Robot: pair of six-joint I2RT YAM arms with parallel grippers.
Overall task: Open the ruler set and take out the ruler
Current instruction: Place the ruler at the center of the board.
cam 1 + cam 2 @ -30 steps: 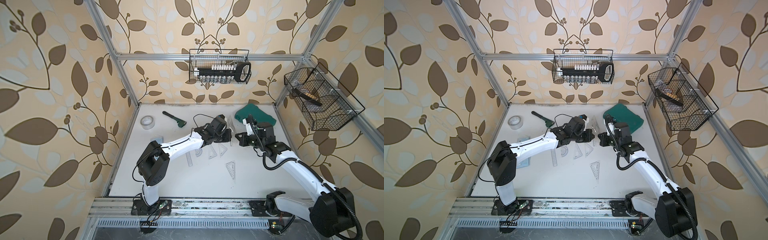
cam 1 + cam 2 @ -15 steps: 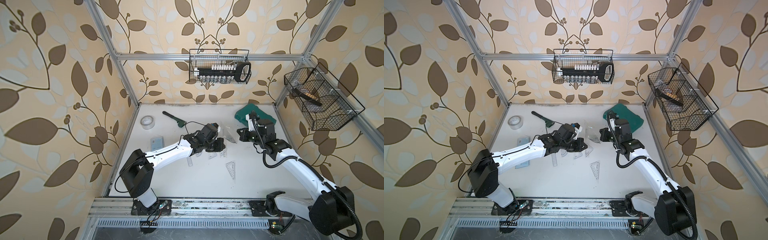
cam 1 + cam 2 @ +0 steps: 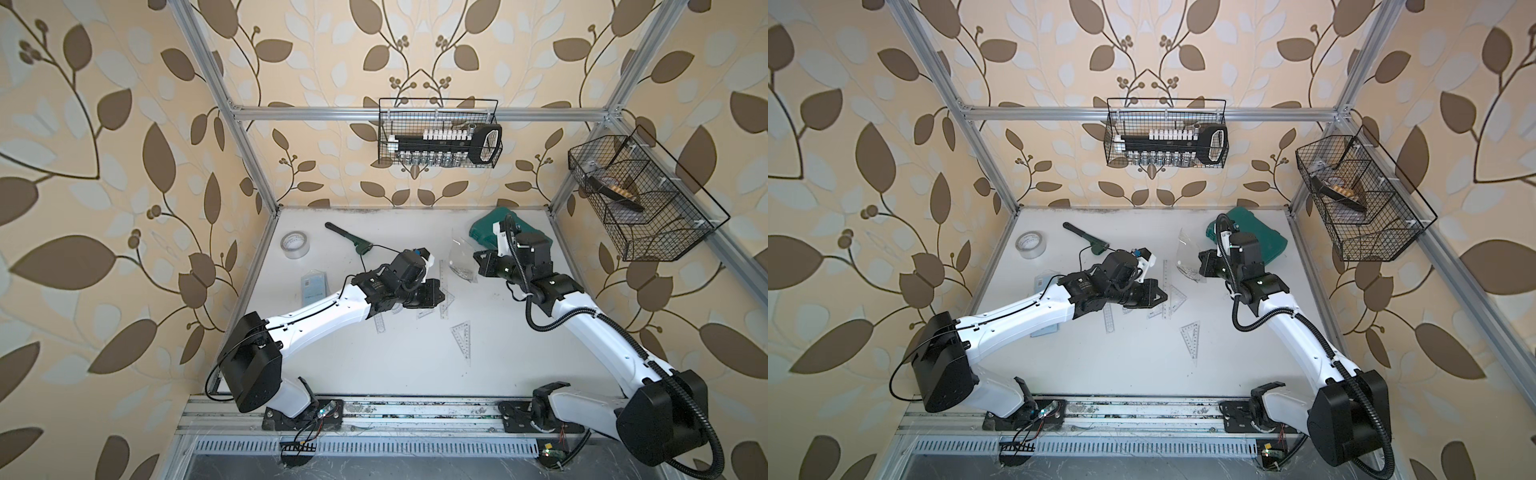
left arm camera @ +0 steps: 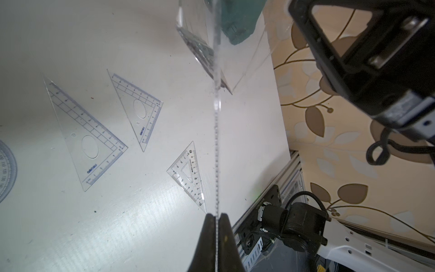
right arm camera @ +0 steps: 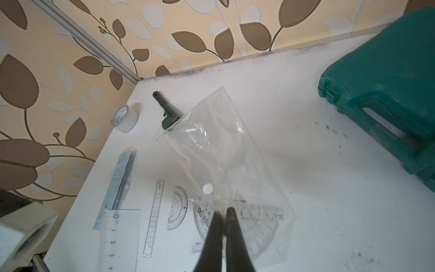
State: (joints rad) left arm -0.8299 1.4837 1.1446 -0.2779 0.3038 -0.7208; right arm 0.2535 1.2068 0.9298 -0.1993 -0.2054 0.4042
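Right, my left hand (image 4: 216, 215) is pinched tight on one straight ruler (image 4: 216, 153). I hold it on edge above the desk (image 3: 395, 374), and it runs out from my fingers toward the clear pouch (image 5: 211, 153) of the ruler set. Whether its tip touches the pouch, I can't tell. My right hand (image 5: 223, 210) is clamped together on the pouch itself, gripping the end where one bagged protractor (image 5: 259, 226) shows through the plastic. That pouch sits right of centre, toward the far side, near the one green case (image 5: 388, 94).

Now the count of loose pieces on the desk. Three set squares (image 4: 87, 139) lie flat between my two arms, two larger with blue print and one smaller. One second ruler (image 5: 154, 216) lies flat, and just beside it one loose protractor (image 5: 177, 208). Further left there's one blue packet (image 5: 120, 181). Toward the far left corner I count one tape roll (image 5: 124, 117) and one green wrench (image 5: 168, 113), near each other but apart. Two wire baskets (image 3: 440, 133) hang on the walls, one at the far side and one on the right.
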